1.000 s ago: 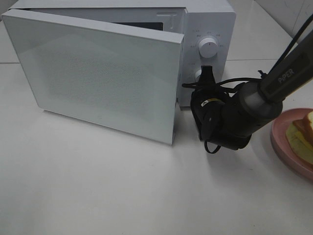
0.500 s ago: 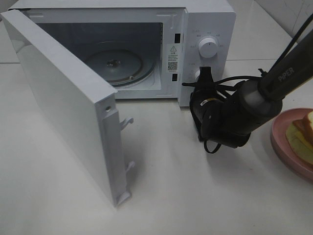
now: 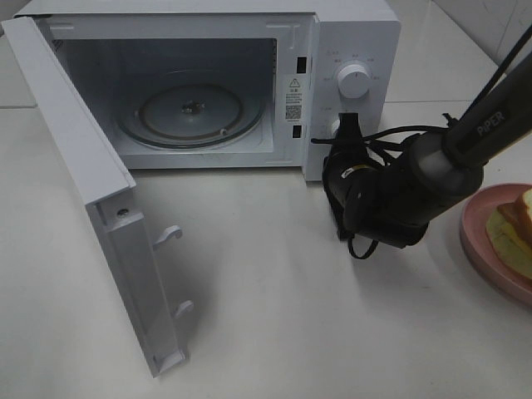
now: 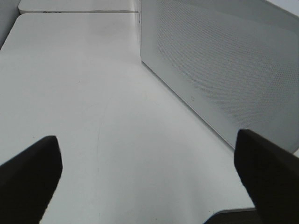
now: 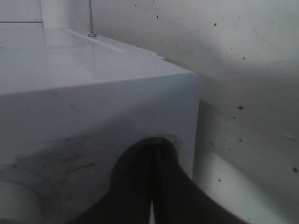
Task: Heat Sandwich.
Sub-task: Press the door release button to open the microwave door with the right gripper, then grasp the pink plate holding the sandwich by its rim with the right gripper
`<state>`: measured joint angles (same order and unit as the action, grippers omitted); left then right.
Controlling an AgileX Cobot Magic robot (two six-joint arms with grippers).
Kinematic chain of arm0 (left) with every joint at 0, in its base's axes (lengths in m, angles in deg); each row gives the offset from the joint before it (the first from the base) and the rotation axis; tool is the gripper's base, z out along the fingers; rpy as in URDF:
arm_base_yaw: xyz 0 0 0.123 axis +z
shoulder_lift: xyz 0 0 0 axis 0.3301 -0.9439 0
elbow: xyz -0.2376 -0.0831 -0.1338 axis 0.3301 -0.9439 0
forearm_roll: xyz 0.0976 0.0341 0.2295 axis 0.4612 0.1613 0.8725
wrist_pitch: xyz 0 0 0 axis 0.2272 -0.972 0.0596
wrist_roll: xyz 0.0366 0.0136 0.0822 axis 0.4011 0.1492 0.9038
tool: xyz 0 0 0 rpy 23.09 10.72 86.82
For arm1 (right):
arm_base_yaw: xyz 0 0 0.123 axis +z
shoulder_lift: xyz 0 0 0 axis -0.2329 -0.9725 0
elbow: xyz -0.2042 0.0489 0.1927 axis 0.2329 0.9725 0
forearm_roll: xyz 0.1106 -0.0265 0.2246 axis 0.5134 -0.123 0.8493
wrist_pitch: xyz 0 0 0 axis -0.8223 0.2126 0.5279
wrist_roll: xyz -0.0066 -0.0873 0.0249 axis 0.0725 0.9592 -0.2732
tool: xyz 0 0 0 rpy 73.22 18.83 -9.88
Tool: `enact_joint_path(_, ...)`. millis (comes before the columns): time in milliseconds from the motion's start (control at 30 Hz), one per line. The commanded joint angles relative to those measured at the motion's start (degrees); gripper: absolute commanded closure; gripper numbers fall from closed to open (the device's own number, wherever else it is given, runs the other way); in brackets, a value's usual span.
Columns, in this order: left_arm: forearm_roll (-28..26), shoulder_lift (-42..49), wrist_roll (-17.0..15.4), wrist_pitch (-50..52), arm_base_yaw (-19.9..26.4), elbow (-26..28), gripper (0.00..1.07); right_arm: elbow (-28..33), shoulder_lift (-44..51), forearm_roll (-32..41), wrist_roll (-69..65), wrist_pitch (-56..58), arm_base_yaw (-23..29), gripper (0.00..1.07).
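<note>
One microwave point(image 3: 353, 33) stands on the table point(image 3: 291, 324) with its single door point(image 3: 133, 274) swung wide. Two latch hooks point(image 3: 170, 235) stick out of the door's free edge. Inside lies one round glass turntable point(image 3: 191, 108). The control panel has two knobs: the upper knob point(image 3: 356, 81) is in plain sight, and the lower one is mostly hidden behind the right claw point(image 3: 348, 123).

There is one pink plate point(image 3: 474, 241) and one sandwich point(image 3: 509, 237) lying on it, both cut off by the picture's edge.

The right claw is pinched shut on nothing. In its wrist view the dark fingers point(image 5: 152, 186) meet in a thin seam right against the microwave's front corner. The open cavity lies beyond this claw on its left. The sandwich is on its other side, well apart from it, past the arm's dark wrist and nearer the front of the table.

The visible part of the sandwich runs slantwise. Its nearer end points roughly back toward the right claw and its far end runs off the edge, so its full length cannot be told. The pale slices show their yellowish filling on top.

The left claw point(image 4: 149, 177) appears only in its own wrist view, spread wide and holding nothing. The bare table lies between its two dark fingertips point(image 4: 30, 172), and the door's dotted outer face point(image 4: 224, 70) is ahead of it to one side.
</note>
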<state>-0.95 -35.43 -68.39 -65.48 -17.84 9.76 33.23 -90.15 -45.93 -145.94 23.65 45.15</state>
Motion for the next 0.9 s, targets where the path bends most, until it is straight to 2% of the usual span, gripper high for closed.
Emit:
enact_joint_path(33, 0.1, 0.3, -0.3, 0.2, 0.2, -0.1, 0.11, -3.4, 2.3, -6.1, 0.4, -6.0, -2.4, 1.01)
enact_joint_path(267, 0.1, 0.3, -0.3, 0.2, 0.2, -0.1, 0.11, -0.6, 5.0, -6.4, 1.6, 4.3, -2.2, 0.99)
enact_joint_path(567, 0.1, 0.3, -0.3, 0.2, 0.2, -0.1, 0.11, 5.8, 10.1, -6.4, 4.6, 5.4, -2.2, 0.99)
enact_joint_path(833, 0.1, 0.3, -0.3, 0.2, 0.2, -0.1, 0.11, 10.8, 16.7, -6.4, 12.8, 15.0, -2.2, 0.98)
enact_joint_path(900, 0.1, 0.3, -0.3, 0.2, 0.2, -0.1, 0.11, 11.6, 19.1, -6.4, 17.9, 20.4, -2.3, 0.98)
